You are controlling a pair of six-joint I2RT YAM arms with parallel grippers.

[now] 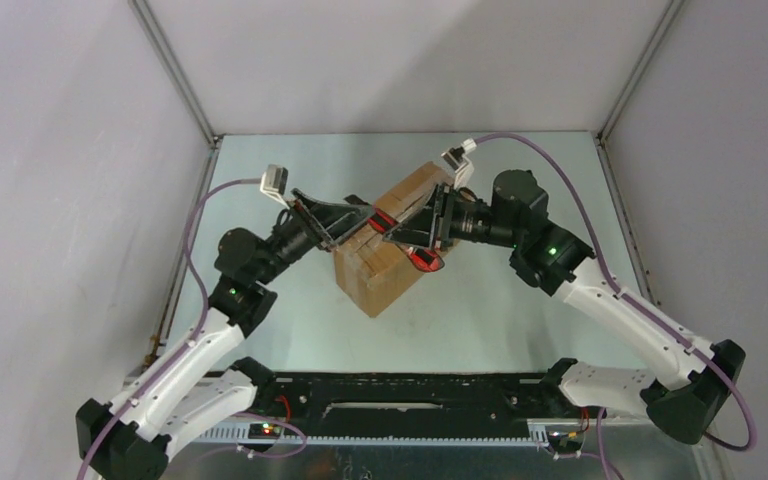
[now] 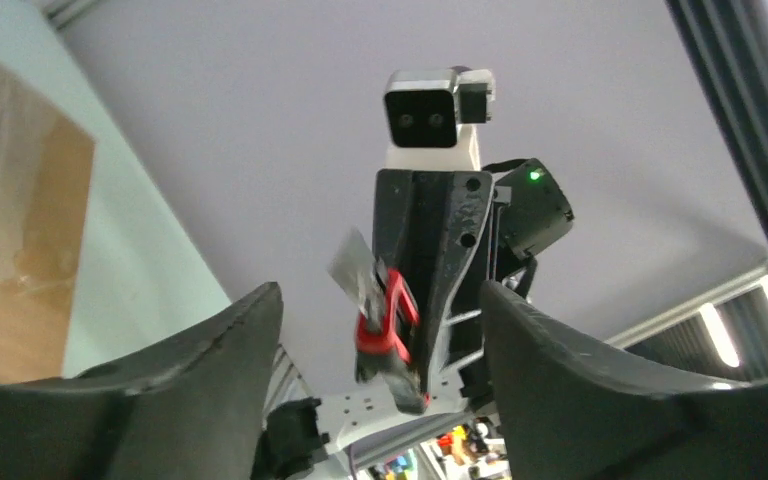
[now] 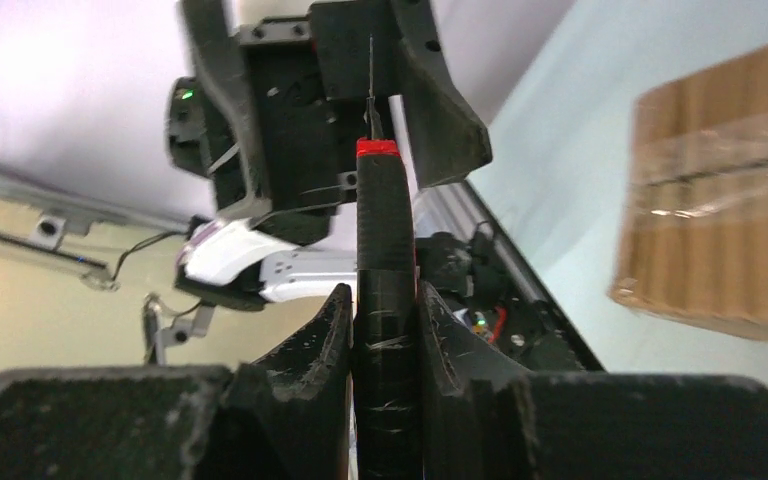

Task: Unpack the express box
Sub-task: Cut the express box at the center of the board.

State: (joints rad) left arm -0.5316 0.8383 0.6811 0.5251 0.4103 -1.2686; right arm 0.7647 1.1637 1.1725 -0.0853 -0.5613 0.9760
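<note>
Above the express box (image 1: 380, 282), the right gripper (image 3: 385, 300) pinches a utility knife (image 3: 384, 215), probably to slit the tape (image 3: 730, 165). The left gripper (image 2: 380, 295) is spread, clear of the knife.

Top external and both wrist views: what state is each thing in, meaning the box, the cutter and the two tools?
express box: closed, flaps down.
clear tape: on the seam, looks uncut.
cutter: blade out, clamped by its handle in the right tool.
right tool: shut on the cutter.
left tool: open, holding nothing.
</note>
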